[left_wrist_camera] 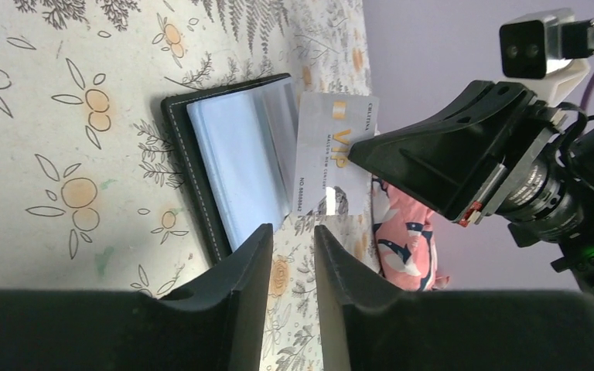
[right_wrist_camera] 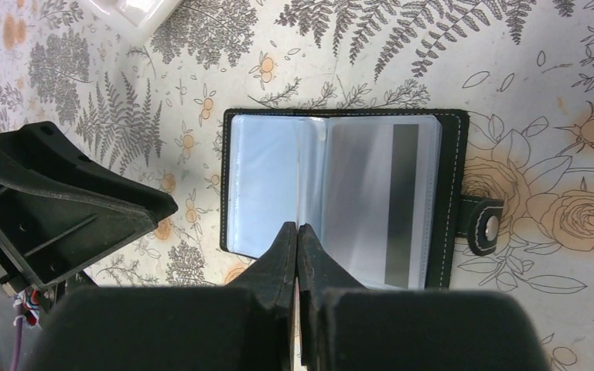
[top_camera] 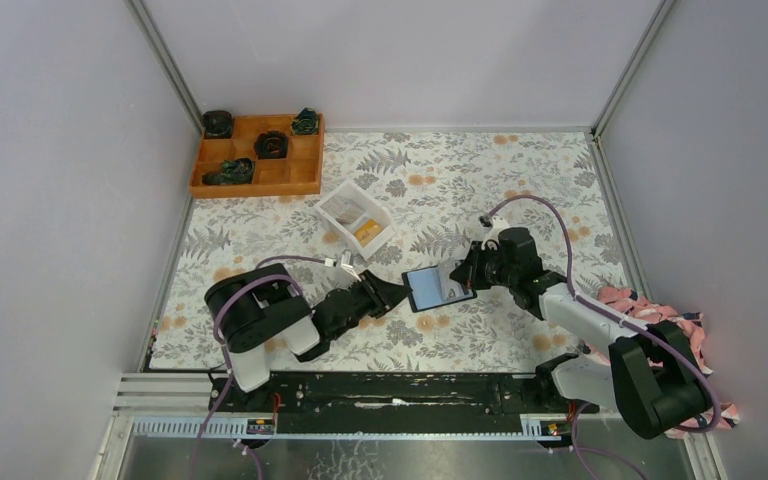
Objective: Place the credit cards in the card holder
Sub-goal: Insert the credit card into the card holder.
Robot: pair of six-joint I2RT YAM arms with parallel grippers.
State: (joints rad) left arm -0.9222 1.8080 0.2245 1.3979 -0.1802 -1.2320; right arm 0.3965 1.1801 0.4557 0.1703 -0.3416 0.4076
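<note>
The card holder [top_camera: 430, 290] lies open and flat on the floral table [top_camera: 520, 180], between the two claws, with its pale bluish-grey sleeves facing up and its clasp tab [right_wrist_camera: 483, 226] folded out on the table at one side. The right claw [right_wrist_camera: 298, 239] is pinched tight on a whitish-grey credit card [left_wrist_camera: 329, 147] printed "VIP". The card is held up on edge over the clasp-side half of the holder, and only its thin edge shows in the right wrist view. I cannot tell whether its edge has entered a sleeve.

The left claw [left_wrist_camera: 292, 232] hovers near the holder's other edge, its jaws a narrow gap apart with nothing between them.

Further back stands a white tray [top_camera: 332, 205] holding more credit cards [top_camera: 367, 230], orange-yellow and pale ones. In the far left corner is an orange compartmented box [top_camera: 257, 190] with dark bundles [top_camera: 271, 145] in several sections. A pink patterned cloth [top_camera: 650, 305] lies by the right arm's base.
</note>
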